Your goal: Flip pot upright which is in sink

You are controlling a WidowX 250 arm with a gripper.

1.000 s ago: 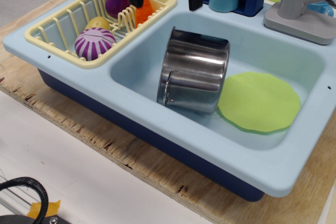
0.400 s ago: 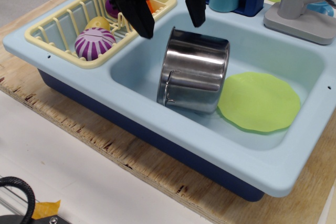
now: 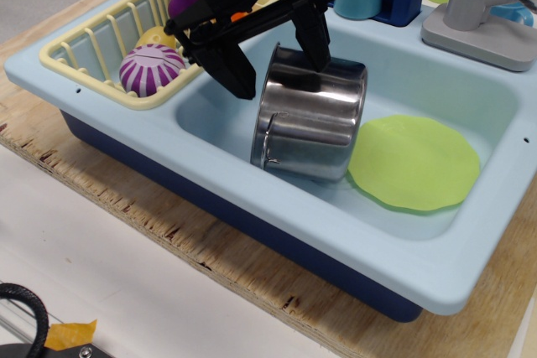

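Your shiny stainless-steel cylindrical pot (image 3: 310, 119) with ridged bands lies tipped in the deep basin of the light blue plastic sink (image 3: 277, 232), its small metal side handle facing you at the lower left. Its lower right edge touches, or just overlaps, the flat round lime-green disc (image 3: 415, 163) on the basin floor.

Look at the black gripper (image 3: 281, 63): it reaches in from the upper left, tilted, with its jaws spread wide. One finger (image 3: 228, 64) hangs outside the pot's upper left side, over the basin's corner; the other finger ends at the pot's top rim near the back. Whether that tip touches the metal, you cannot tell. The pot's upper edge sits between the two.

Compared with a moment ago, the gripper has come down: its fingers were above the pot and clear of it, and a second ago they were up by the rack. The pot and the disc have not shifted.

Beside the basin, the pale yellow dish rack (image 3: 88, 44) holds a purple-and-white striped toy vegetable (image 3: 149, 69). The grey faucet (image 3: 480, 6) stands at the upper right.
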